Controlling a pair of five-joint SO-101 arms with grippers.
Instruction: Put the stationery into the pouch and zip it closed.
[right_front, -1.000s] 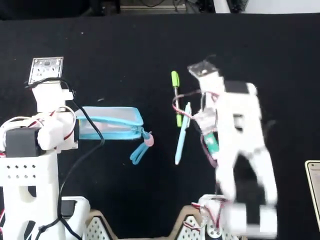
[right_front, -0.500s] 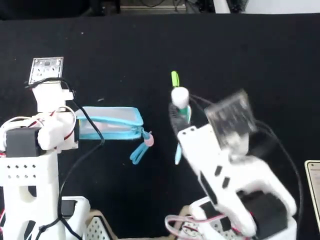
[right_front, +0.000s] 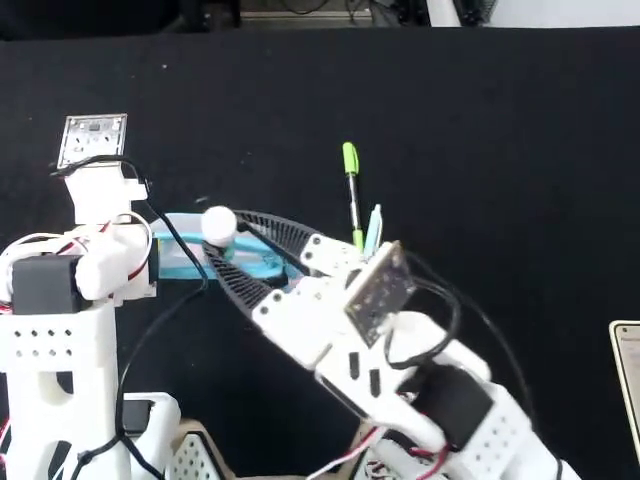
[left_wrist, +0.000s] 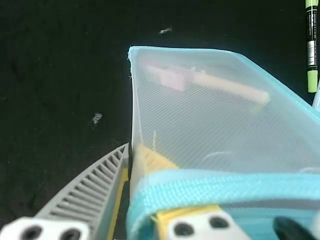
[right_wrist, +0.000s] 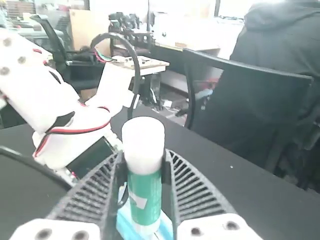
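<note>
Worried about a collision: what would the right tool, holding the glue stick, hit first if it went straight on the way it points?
Probably the left arm, ahead to the left in its wrist view; the pouch lies just under the glue stick. Depth is unclear.

White plastic left arm (right_front: 95, 265) and right arm (right_front: 310, 322), black motors, red and black cables, ribbed grey fingers (right_wrist: 92, 197).

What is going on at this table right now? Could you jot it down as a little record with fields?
Left claw: clamped on the edge of the pouch
Right claw: grips a glue stick upright over the pouch
Inside pouch: a pale stick-shaped item, seen through the mesh
On the table: green pen and light blue pen, side by side
</note>
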